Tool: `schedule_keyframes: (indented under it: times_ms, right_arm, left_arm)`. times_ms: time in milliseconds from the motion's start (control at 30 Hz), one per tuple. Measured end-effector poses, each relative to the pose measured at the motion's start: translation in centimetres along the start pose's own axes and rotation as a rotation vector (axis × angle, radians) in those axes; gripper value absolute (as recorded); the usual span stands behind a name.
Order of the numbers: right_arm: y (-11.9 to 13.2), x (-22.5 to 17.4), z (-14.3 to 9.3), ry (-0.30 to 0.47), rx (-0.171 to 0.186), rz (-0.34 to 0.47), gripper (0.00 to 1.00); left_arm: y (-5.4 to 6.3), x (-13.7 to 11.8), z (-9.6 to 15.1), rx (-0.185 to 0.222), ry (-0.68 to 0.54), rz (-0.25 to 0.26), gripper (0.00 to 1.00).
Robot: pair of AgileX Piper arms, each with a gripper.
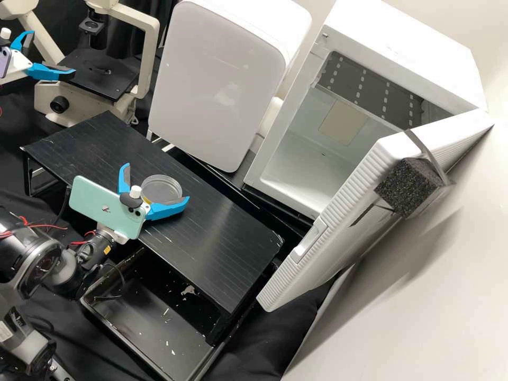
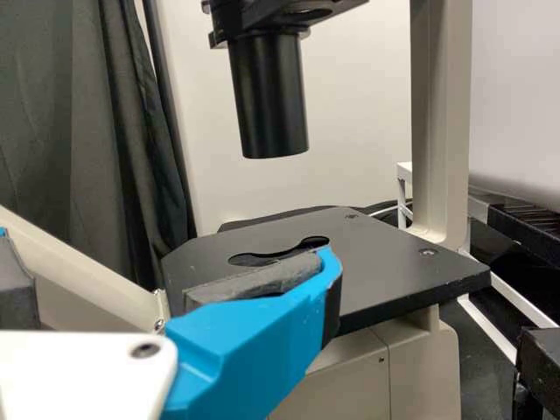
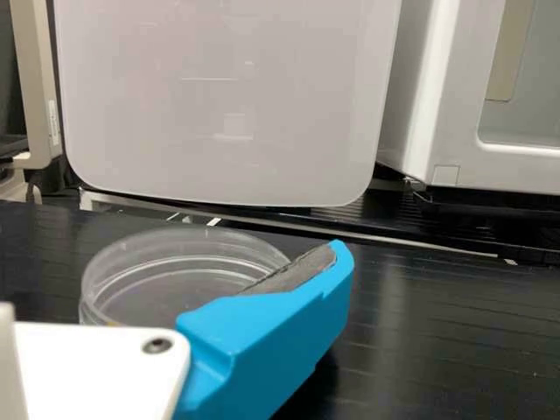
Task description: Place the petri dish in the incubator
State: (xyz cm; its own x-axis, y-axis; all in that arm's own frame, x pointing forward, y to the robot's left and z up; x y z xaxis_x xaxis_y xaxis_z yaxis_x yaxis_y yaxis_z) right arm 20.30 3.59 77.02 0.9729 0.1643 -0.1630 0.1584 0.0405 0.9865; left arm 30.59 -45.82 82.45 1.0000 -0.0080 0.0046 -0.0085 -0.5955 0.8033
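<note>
- The dish [image 1: 161,189], round, clear and low-walled, lies on the black bench [image 1: 227,238], its flat base down.
- My right hand [image 1: 156,182] is wide open around the dish, one blue finger to either side; I cannot tell whether either of them touches its wall, and I have no grip on it.
- Through the clear plastic I see a small yellow patch at the edge of the dish near my wrist; what it is, I cannot tell, nor whether a lid is on.
- The incubator [image 1: 291,116] stands beyond the bench, well apart from the dish, its door [image 1: 338,246] swung wide.
- Inside the incubator I can see white walls and a white floor, a beige panel on the back wall, and a dark grey panel with rows of pale marks up under the top.
- A black foam block [image 1: 405,188] is strapped to the door.
- Beside the incubator stands a white cabinet [image 1: 217,79], its smooth front facing the bench.
- Below the bench lies a black tray [image 1: 169,307], pale flecks scattered over its floor.
- My left hand [image 1: 52,54] is open too, holding nothing, close by the black stage [image 2: 376,262] of the microscope [image 1: 151,53].
</note>
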Motion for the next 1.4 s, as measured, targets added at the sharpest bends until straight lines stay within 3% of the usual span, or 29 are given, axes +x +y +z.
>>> schedule_keyframes:
  times_ms: [433, 1133, 1167, 1400]
  right_arm:
    - [1.2, -0.3, 0.4, -0.038, -0.007, 0.043, 1.00]
    - [1.4, -0.1, 0.4, -0.056, -0.030, 0.021, 1.00]
    - [1.5, -0.1, 0.4, -0.055, -0.033, 0.020, 0.00]
    - [1.5, -0.1, 0.5, -0.045, -0.032, 0.009, 0.00]
  left_arm:
    - [0.0, 0.0, 0.0, 0.000, 0.000, 0.000, 1.00]
    - [0.0, 0.0, 0.0, 0.000, 0.000, 0.000, 1.00]
    - [0.0, 0.0, 0.0, 0.000, 0.000, 0.000, 1.00]
    - [0.0, 0.0, 0.0, 0.000, 0.000, 0.000, 1.00]
